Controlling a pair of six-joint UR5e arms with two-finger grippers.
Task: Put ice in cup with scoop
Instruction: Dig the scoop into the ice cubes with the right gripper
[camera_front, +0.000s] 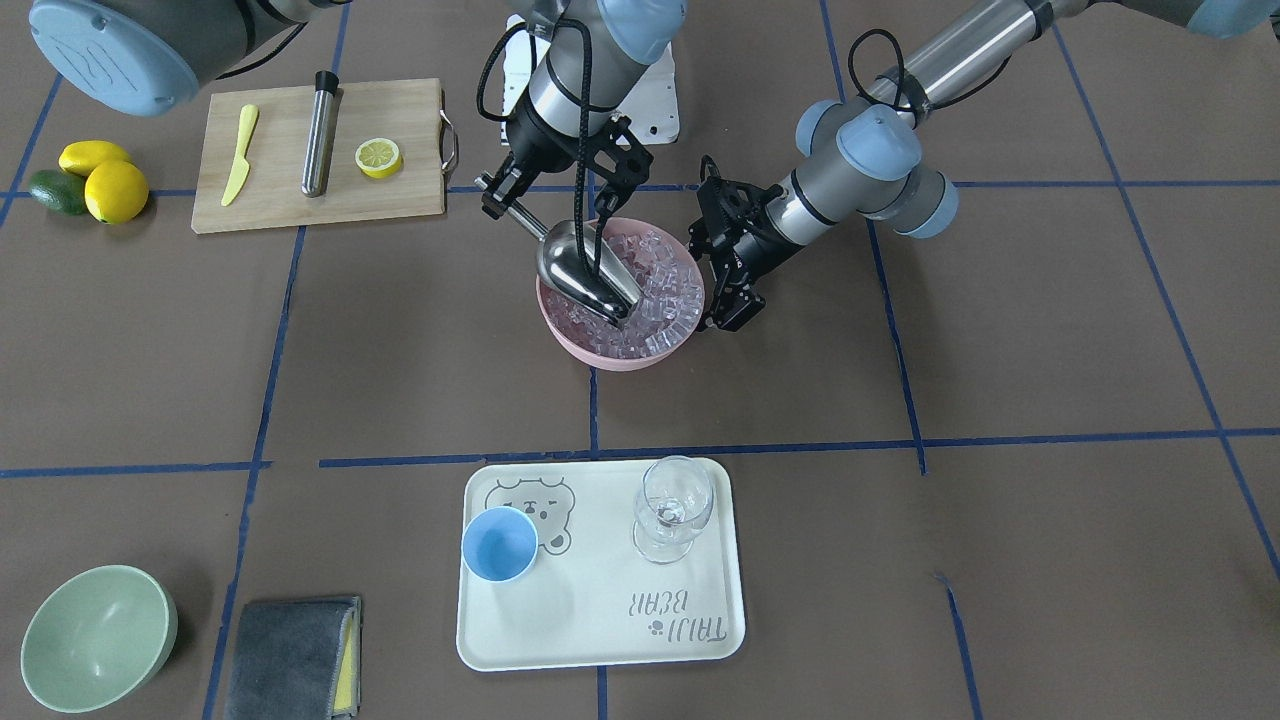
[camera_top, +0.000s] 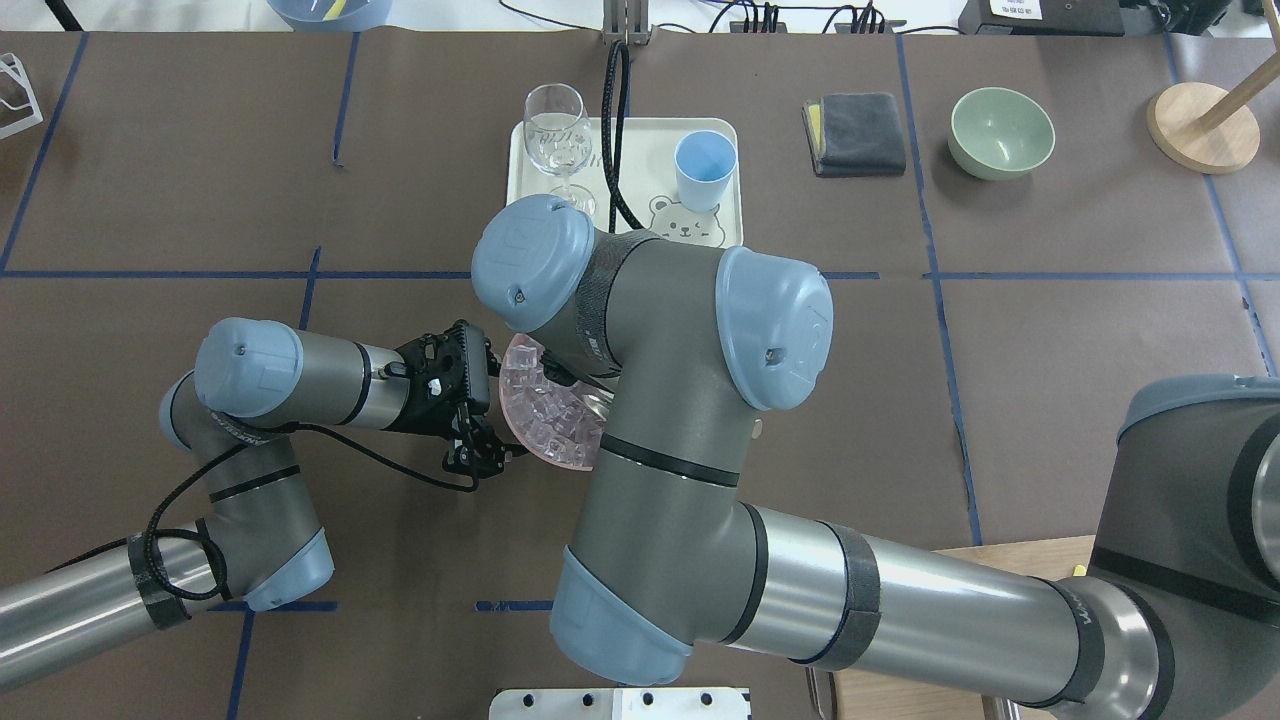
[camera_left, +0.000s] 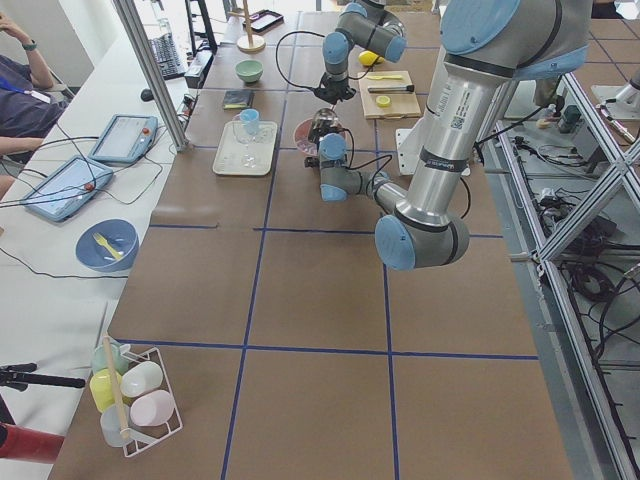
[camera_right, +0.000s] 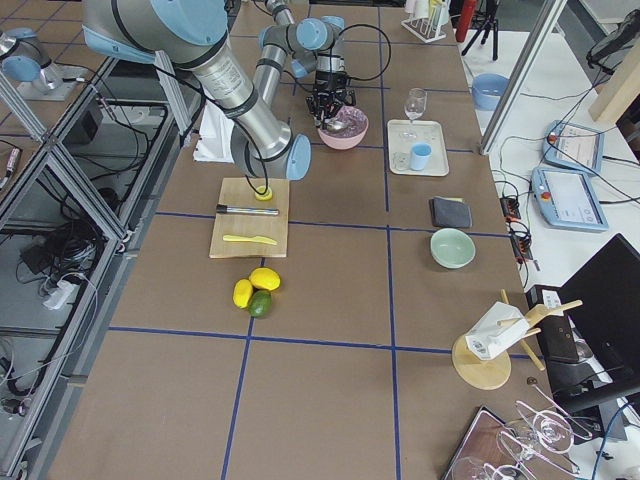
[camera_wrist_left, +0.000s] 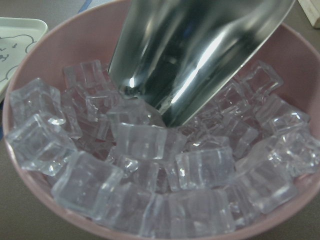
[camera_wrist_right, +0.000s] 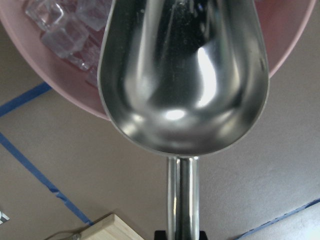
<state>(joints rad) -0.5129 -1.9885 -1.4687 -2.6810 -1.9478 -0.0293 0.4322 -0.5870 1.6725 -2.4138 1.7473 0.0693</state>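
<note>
Scoop (camera_front: 585, 270) in bowl (camera_front: 600, 357) of ice (camera_front: 665, 290) — cup (camera_front: 499, 543) on tray (camera_front: 600, 630).

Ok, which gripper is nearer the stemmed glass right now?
Left. The left gripper hangs beside the pink bowl, nearer the stemmed glass. The right gripper grips the scoop handle beyond the bowl, toward the cutting board.

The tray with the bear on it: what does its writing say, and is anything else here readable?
"TAIJI BEAR": printed on the tray, upside down in the front-facing view.
Label on the left arm: too small to read.
</note>
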